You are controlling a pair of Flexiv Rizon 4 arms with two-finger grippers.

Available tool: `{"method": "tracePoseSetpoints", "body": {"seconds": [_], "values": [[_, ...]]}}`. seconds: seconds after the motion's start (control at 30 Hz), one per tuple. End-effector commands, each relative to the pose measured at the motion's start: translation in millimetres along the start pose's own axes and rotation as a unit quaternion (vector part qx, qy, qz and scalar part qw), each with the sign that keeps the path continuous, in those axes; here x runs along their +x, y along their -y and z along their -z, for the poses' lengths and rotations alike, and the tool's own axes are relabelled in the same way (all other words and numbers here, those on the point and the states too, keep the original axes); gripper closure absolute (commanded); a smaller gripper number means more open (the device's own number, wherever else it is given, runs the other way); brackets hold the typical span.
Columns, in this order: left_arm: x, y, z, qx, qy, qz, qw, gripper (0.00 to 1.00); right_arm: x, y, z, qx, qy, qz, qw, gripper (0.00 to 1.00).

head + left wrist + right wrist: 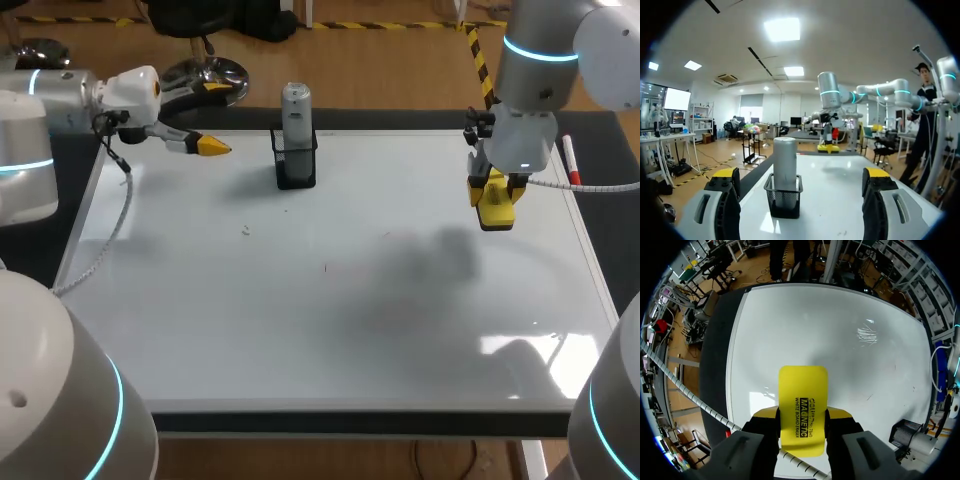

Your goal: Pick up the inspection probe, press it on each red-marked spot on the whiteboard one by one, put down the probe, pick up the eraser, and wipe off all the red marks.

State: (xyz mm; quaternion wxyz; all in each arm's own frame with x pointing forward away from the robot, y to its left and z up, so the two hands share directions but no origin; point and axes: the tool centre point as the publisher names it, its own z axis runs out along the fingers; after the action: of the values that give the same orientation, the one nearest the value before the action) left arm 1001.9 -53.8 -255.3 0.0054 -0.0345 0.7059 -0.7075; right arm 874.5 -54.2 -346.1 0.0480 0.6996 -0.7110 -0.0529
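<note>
The whiteboard [300, 330] lies flat across the table. At its far side the silver probe [296, 108] stands upright in a black mesh holder [296, 165]. My left gripper [205, 145] hovers open beside the holder, pointing at it. In the left wrist view the probe [785, 162] and holder [783, 197] stand ahead of the gripper [800, 181], between its wide-apart fingers and untouched. My right gripper [495, 198] hangs over the board's right part, shut on the yellow eraser [497, 212]. Its wrist view shows the eraser [802, 400] clamped between the fingers [842, 416] above the whiteboard [840, 335].
A red marker pen [570, 160] lies just off the board's right edge. A few tiny faint specks [245, 231] dot the board's middle. The holder [905, 432] shows off to one side in the right wrist view. A cable [105, 235] hangs from my left arm over the board's left edge.
</note>
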Motion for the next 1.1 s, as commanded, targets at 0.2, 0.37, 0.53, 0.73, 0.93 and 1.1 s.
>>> {"method": "tracePoseSetpoints", "body": {"seconds": [0.2, 0.37, 0.53, 0.73, 0.93, 1.1], "values": [[4.5, 1.8, -0.7, -0.002, 0.038, -0.001, 0.999, 0.0, 1.3, -0.7, 0.9, 0.002, -0.001, 0.001, 1.0, 1.0], [4.5, 1.8, -0.7, -0.002, 0.038, -0.001, 0.999, 0.0, 1.3, -0.7, 0.9, 0.002, -0.001, 0.001, 1.0, 1.0], [4.5, 1.8, -0.7, -0.002, 0.038, -0.001, 0.999, 0.0, -4.1, 5.3, -5.2, -0.008, -0.006, 0.007, 1.0, 1.0], [4.5, 1.8, -0.7, -0.002, 0.038, -0.001, 0.999, 0.0, -18.7, 24.6, -5.4, -0.009, -0.013, 0.023, 1.0, 1.0], [4.5, 1.8, -0.7, -0.002, 0.038, -0.001, 0.999, 0.0, -30.0, 51.3, -2.4, -0.004, -0.023, 0.038, 0.999, 1.0], [4.5, 1.8, -0.7, -0.002, 0.038, -0.001, 0.999, 0.0, -38.5, 75.8, -4.0, -0.005, -0.023, 0.045, 0.999, 1.0]]}}
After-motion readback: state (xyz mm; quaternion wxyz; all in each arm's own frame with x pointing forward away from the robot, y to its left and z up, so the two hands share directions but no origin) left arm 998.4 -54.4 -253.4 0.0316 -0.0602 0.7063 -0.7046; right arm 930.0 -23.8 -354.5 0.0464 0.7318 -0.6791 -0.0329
